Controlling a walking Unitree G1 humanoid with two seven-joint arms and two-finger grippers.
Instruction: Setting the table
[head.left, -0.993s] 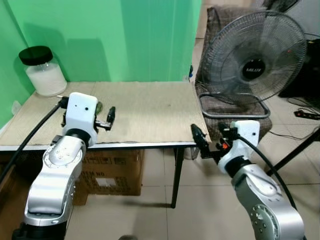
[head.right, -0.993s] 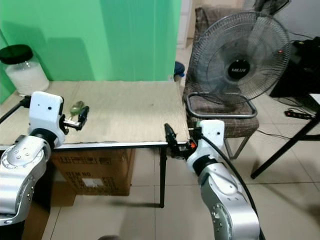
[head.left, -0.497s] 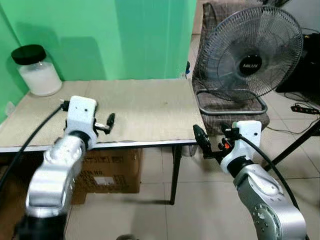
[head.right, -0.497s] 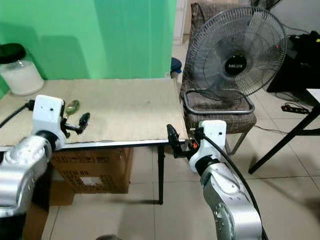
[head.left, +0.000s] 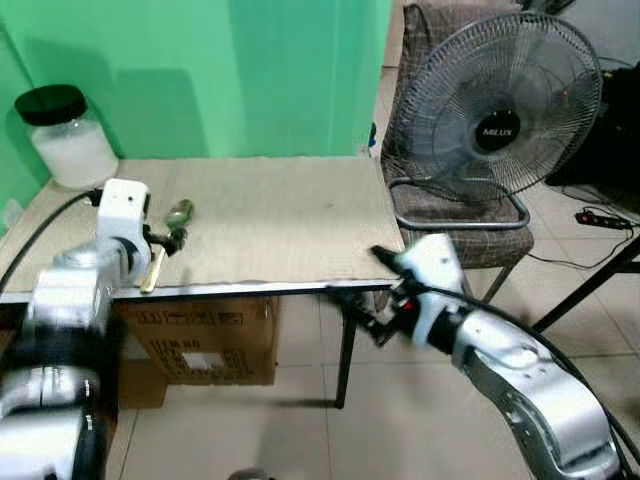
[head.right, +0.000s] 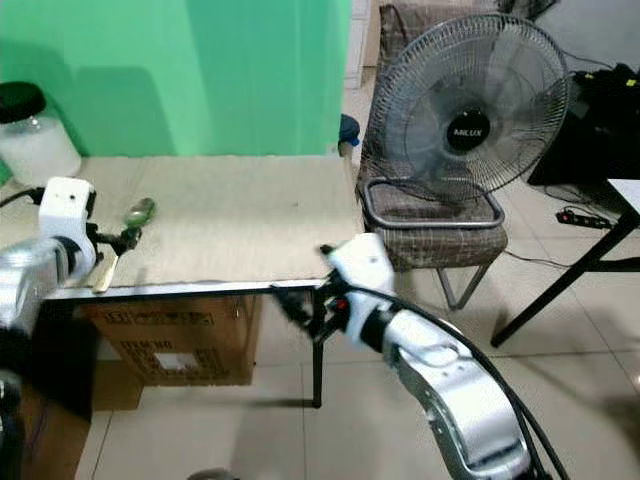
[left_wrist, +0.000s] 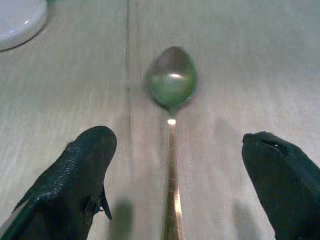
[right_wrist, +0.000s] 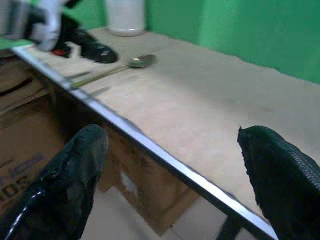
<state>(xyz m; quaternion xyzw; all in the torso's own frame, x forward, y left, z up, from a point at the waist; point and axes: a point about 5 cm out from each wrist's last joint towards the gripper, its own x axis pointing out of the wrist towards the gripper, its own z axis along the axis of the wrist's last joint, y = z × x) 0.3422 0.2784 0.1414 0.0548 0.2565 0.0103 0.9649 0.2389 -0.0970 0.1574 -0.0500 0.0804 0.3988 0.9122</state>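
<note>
Item 1: table, beige woven-look top w/ pale edge strip, dark legs, set against green wall. Item 2: spoon, metal bowl + long gold-tone handle, lying flat on table near its front-left edge, bowl toward the wall, handle end close to the table edge. Item 3: left gripper, low over the front-left of the table, fingers spread wide to either side of the spoon handle, not touching it, holding nothing. Item 4: right gripper, off the table's front-right corner, at about edge height, fingers wide apart, nothing between them; wrist view looks across the tabletop toward spoon and left gripper; head views of this arm blurred. Item 5: jar, clear w/ black lid, white contents, back-left corner of table, well apart from spoon. Item 6: cardboard box, under table, left side, printed panel facing front. Item 7: pedestal fan, grey grille, dark hub, standing right of table on a chair w/ checked fabric and metal frame, just beside table's right end. Item 8: dark slanted table leg and cable w/ power strip on tiled floor, far right.
</note>
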